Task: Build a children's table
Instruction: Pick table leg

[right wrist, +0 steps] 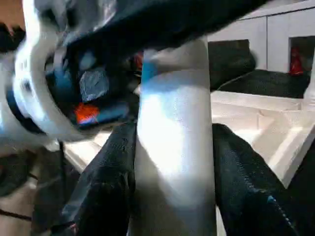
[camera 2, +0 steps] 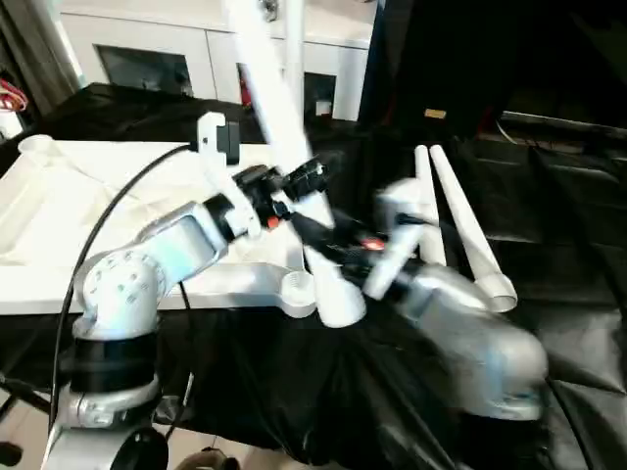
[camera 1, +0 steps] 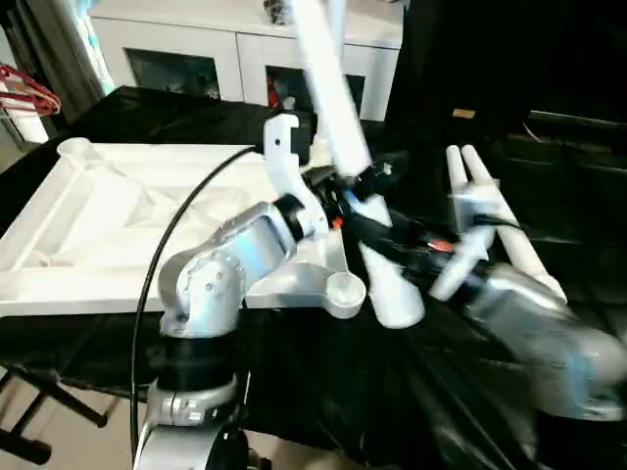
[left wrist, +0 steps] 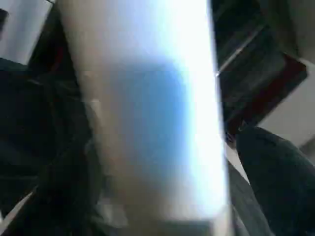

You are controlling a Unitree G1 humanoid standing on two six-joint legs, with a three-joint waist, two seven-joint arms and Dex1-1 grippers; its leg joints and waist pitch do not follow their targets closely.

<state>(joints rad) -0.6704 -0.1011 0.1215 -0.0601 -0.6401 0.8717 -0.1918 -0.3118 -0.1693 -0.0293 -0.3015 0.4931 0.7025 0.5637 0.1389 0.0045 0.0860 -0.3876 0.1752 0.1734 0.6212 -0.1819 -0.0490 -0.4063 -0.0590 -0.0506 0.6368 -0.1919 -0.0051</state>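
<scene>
The white table top [camera 1: 118,211] lies upside down on the black-draped work surface [camera 2: 549,294] at the left, its ribbed underside facing up, a raised rim around it and round sockets at the corners; the near-right socket [camera 1: 345,291] sits at its front corner. Just right of that socket, a long tapered white leg [camera 1: 338,127] rises steeply, its wide end low beside the socket and its narrow end leaning up toward the white cabinet [camera 1: 196,54] behind. The left gripper [camera 1: 338,186] is at the leg's middle with jaws spread wide; whether it presses the leg I cannot tell. The right gripper [right wrist: 172,162] clasps the leg lower down, black fingers [right wrist: 110,182] on both sides, jaws half apart. Farther right, two spare legs [camera 2: 456,230] lie side by side on the cloth.
</scene>
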